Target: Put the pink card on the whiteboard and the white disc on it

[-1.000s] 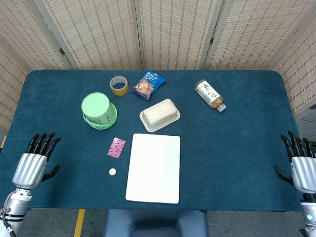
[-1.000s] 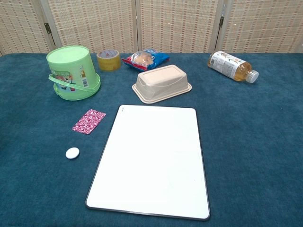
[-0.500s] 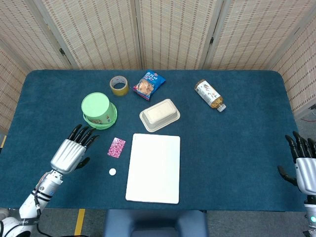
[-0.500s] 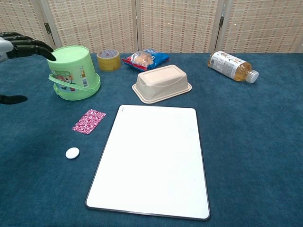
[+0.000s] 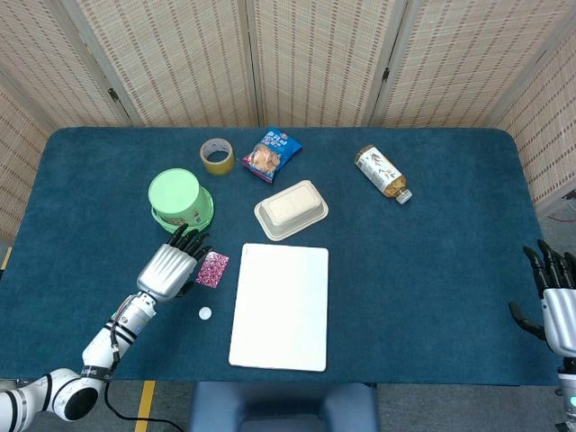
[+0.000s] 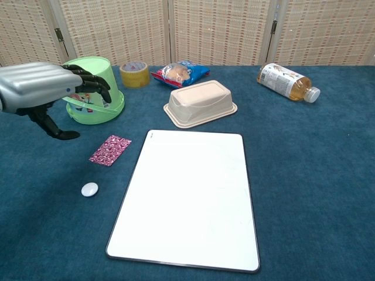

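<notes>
Left hand [image 5: 168, 268]: empty, fingers apart and slightly curled, palm down, raised above the worktop [image 5: 432, 270]. In the head view its fingertips come right up to the left edge of the pink card [image 5: 212, 268]; in the chest view the hand [image 6: 41, 88] sits above and to the left of the card [image 6: 110, 150], clear of it, so no contact yet by my reading.

Pink card: flat on the worktop, between the left hand and the whiteboard [image 5: 280, 306]. Long axis runs near to far with a slight lean toward the board at its far end. It sits close beside the board's upper left edge, not touching.

White disc [image 5: 205, 313]: flat on the worktop, nearer the robot than the card, also left of the board and apart from it. In the chest view the disc [image 6: 89, 189] sits below the card, left of the whiteboard [image 6: 190, 199].

Whiteboard: bare, long axis near to far, centre of the worktop.

Right hand [image 5: 557, 304]: at the far right edge, fingers spread, holding nothing, well apart from both task items.

Judgement: the left hand is much the nearer, so it is the natural one for the card. The card lies to the hand's right and below it; a descent onto the card, then a short carry rightward, would reach the board
</notes>
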Robot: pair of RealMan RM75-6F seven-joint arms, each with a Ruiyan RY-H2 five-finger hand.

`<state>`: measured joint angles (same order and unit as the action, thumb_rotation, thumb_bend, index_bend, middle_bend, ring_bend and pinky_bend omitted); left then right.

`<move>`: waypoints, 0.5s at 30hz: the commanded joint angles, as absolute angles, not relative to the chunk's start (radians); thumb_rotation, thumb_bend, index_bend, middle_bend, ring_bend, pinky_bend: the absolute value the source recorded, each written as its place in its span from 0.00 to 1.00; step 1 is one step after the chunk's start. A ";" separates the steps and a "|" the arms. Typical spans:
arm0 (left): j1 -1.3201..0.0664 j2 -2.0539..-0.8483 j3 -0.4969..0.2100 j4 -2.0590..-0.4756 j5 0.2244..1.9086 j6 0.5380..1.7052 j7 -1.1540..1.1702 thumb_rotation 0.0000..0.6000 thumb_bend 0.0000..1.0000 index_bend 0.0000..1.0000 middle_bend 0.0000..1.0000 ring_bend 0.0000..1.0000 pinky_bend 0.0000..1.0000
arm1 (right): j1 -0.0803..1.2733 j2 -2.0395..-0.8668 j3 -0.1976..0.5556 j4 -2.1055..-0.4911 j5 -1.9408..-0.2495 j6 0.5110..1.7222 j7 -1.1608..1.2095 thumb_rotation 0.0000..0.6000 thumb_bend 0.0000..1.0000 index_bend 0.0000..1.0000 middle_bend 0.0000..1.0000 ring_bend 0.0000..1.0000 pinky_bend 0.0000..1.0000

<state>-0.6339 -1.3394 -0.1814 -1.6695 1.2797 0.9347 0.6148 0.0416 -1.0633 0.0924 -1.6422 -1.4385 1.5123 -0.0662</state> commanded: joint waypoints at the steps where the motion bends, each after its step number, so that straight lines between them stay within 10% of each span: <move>1: -0.665 -1.374 -0.179 -1.648 1.228 0.915 0.656 1.00 0.34 0.24 0.15 0.12 0.00 | 0.040 -1.063 0.092 -1.641 -1.437 1.512 -0.065 1.00 0.31 0.01 0.03 0.08 0.00; 15: -0.737 -1.462 -0.147 -1.575 1.052 0.905 0.761 1.00 0.34 0.25 0.31 0.28 0.24 | 0.040 -1.063 0.092 -1.633 -1.429 1.501 -0.060 1.00 0.31 0.01 0.03 0.08 0.00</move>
<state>-0.7278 -1.4535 -0.1506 -1.5850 1.0667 0.9068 0.7527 0.0400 -1.0633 0.0919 -1.6333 -1.4297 1.5013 -0.0601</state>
